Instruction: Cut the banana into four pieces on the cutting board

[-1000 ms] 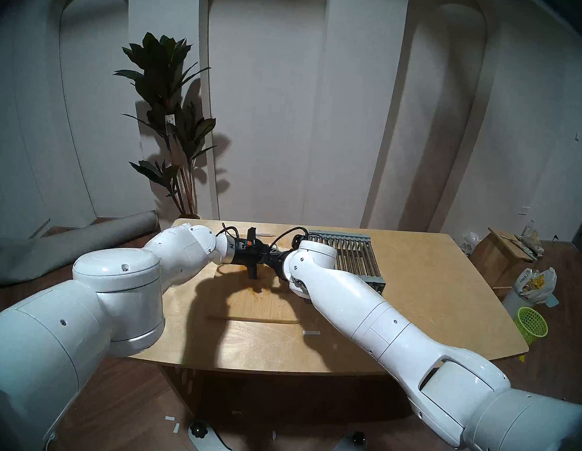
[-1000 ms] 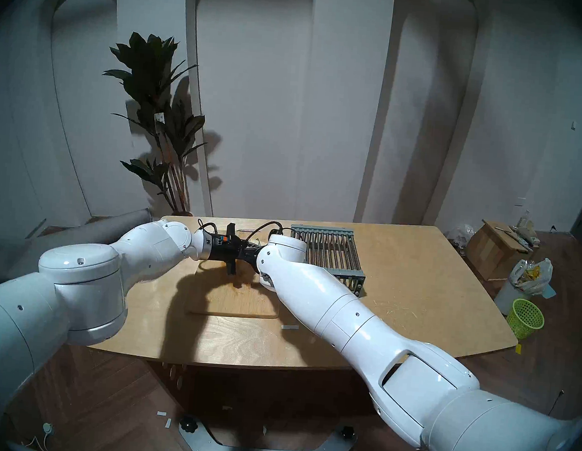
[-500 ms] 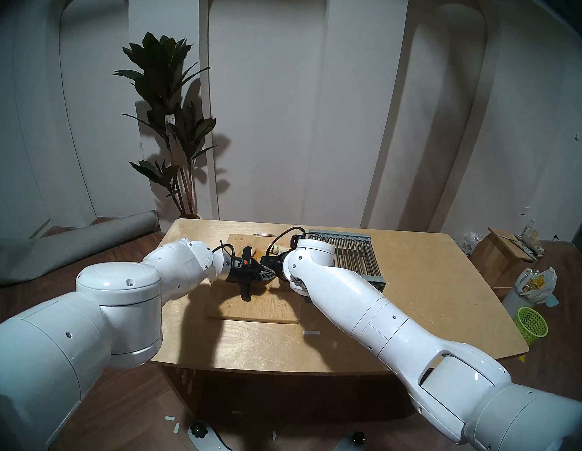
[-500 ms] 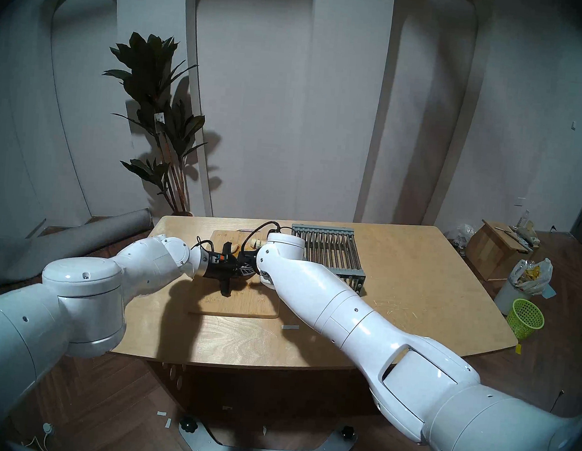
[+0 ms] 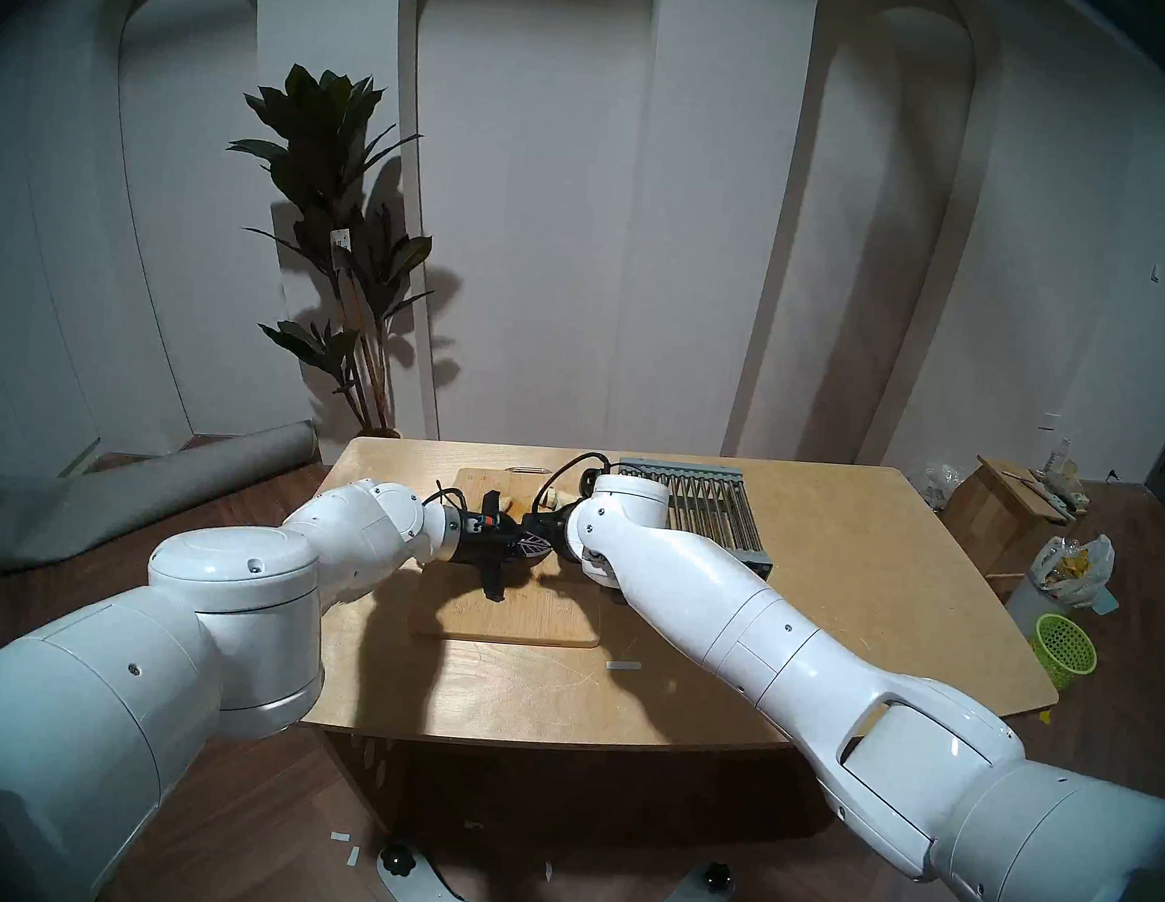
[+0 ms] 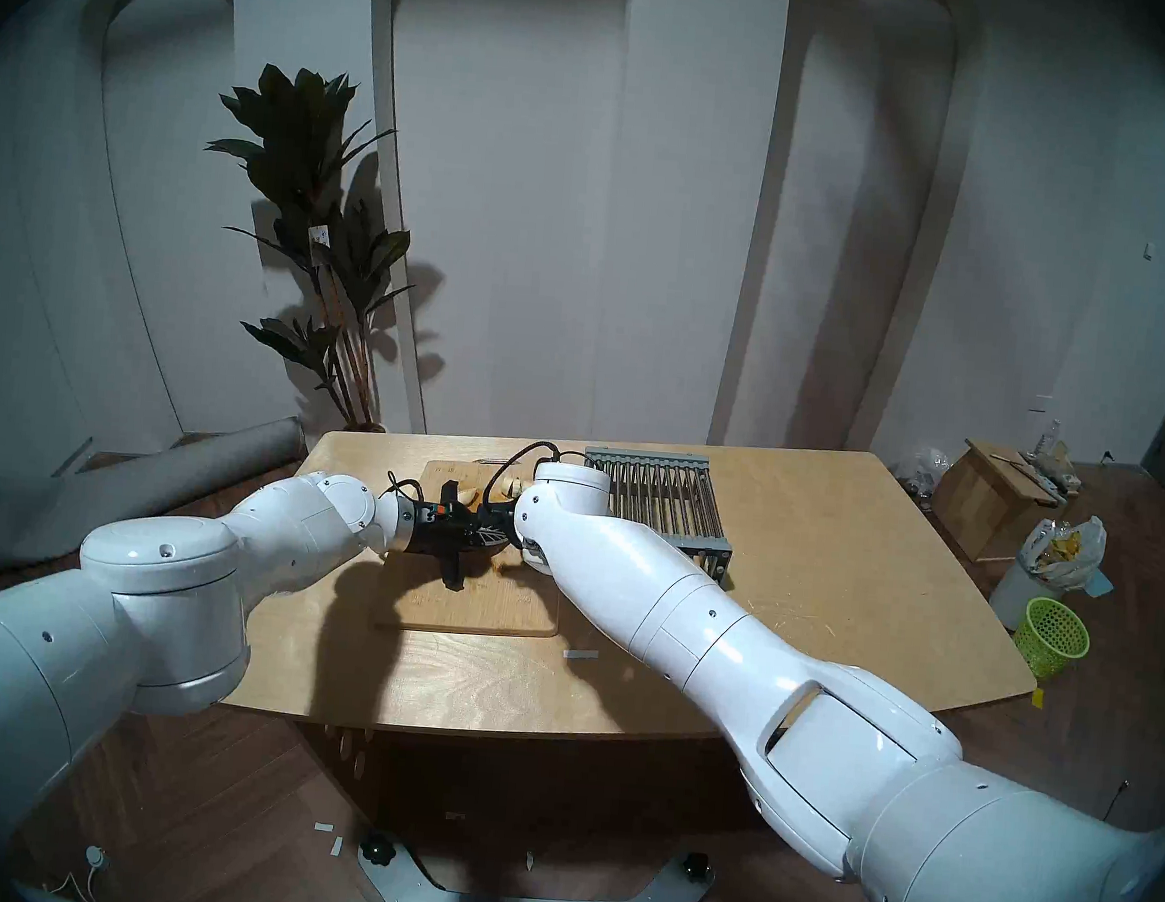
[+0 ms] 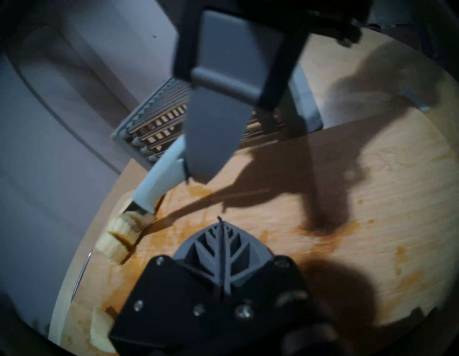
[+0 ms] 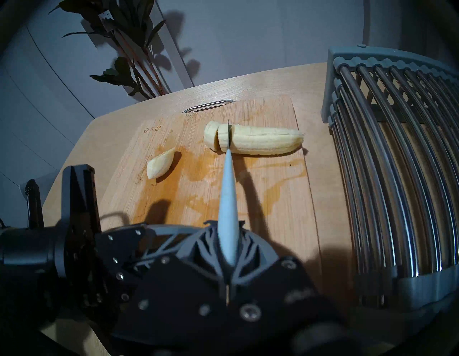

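Note:
The peeled banana lies across the far part of the bamboo cutting board (image 8: 278,199). Its long stub (image 8: 268,141) points right, two round slices (image 8: 211,135) sit against its left end, and a tapered end piece (image 8: 160,162) lies apart to the left. My right gripper (image 8: 228,223) is shut on the pale blue handle of a knife (image 8: 227,194). The blade stands in the banana between the slices and the stub. My left gripper (image 7: 219,218) is shut and empty, low over the board's middle, just left of the right gripper. The banana also shows in the head view (image 5: 551,500).
A grey slatted metal rack (image 8: 397,174) stands right beside the board's right edge, also in the head view (image 5: 707,512). The board's metal handle (image 8: 211,105) is at its far edge. A strip of tape (image 5: 622,665) lies on the table (image 5: 867,601) near the board's front right corner.
My left arm lowered over the middle of the board, uncovering the banana. In the last half second my right arm hardly moved.

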You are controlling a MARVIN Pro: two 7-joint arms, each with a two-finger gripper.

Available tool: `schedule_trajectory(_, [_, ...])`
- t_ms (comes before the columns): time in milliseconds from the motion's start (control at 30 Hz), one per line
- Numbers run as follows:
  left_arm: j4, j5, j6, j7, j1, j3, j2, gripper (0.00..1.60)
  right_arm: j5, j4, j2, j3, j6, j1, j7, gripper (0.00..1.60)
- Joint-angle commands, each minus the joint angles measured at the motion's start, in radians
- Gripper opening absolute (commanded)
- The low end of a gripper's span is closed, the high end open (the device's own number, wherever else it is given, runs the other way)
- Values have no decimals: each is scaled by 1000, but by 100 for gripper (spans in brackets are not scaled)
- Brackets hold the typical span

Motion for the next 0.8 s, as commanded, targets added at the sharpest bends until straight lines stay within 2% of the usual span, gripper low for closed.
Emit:
schedule_trajectory(0, [6,-81,23,34,-105,-88,33,0,7,20,-1,-9,8,-19,4,0])
schedule_trajectory(200, [-10,-156,35,60,-142,-181,35,0,8,21,-5,-16,13,-17,6,0])
schedule_trajectory(400, [-53,-209,96,36,-184,-239,-11,0,13,31,-16,-27,22,-17,10,0])
schedule_trajectory(633, [-78,-205,120,5,-132,-231,-47,0,14,37,-20,-31,27,-17,11,0])
schedule_trajectory(767, [-87,-199,140,-52,-86,-217,-47,0,15,43,-20,-31,31,-14,11,0])
